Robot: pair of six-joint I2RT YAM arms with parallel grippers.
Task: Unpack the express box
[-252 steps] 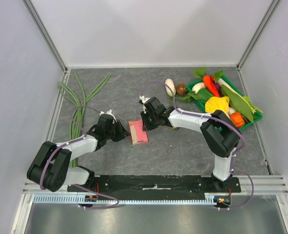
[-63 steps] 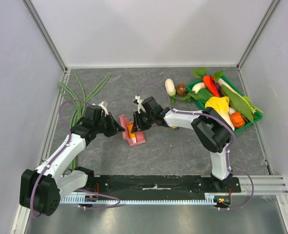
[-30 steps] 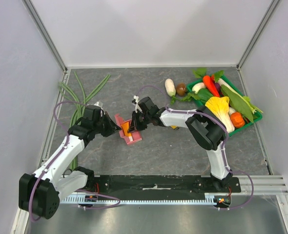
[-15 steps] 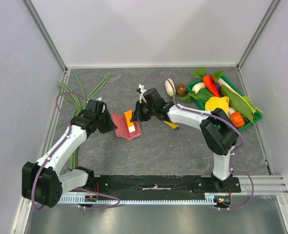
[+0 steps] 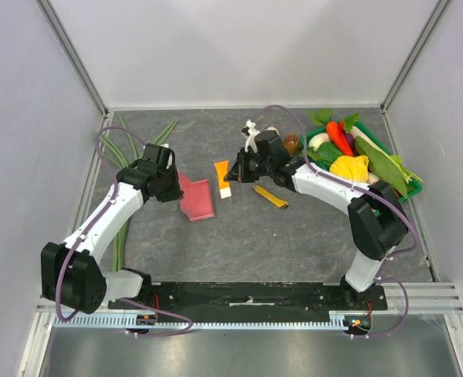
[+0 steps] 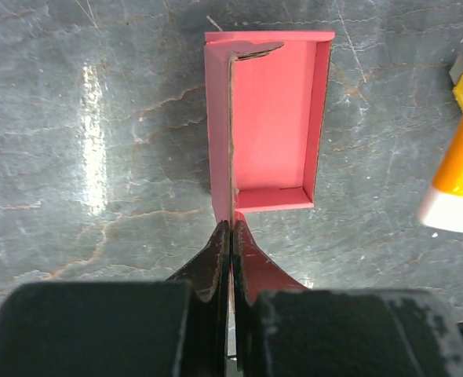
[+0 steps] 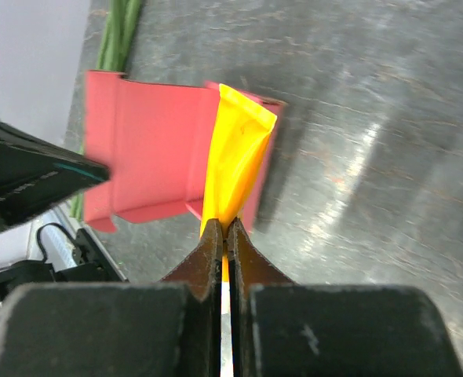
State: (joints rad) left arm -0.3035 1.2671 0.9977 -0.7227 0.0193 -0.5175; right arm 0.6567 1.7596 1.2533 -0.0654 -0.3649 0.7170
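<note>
one express box [image 5: 198,198], one yellow tube [image 5: 222,177] with a white cap, one utility knife [image 5: 271,196], one green tray [image 5: 402,197] of vegetables, two grippers. the box sits open at 8 o'clock of the tube (the knife lies at 4 o'clock of it). the left gripper [image 6: 231,229] is pinched tight on the box's upright flap. the right gripper [image 7: 224,229] is clenched on the tube.

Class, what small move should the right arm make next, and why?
Probably lower the orange-yellow white-capped tube onto bare grey table right of the pink-red cardboard box, then release. The right gripper pinches it outside the box, which lies open and empty, its flap held by the left gripper.
</note>
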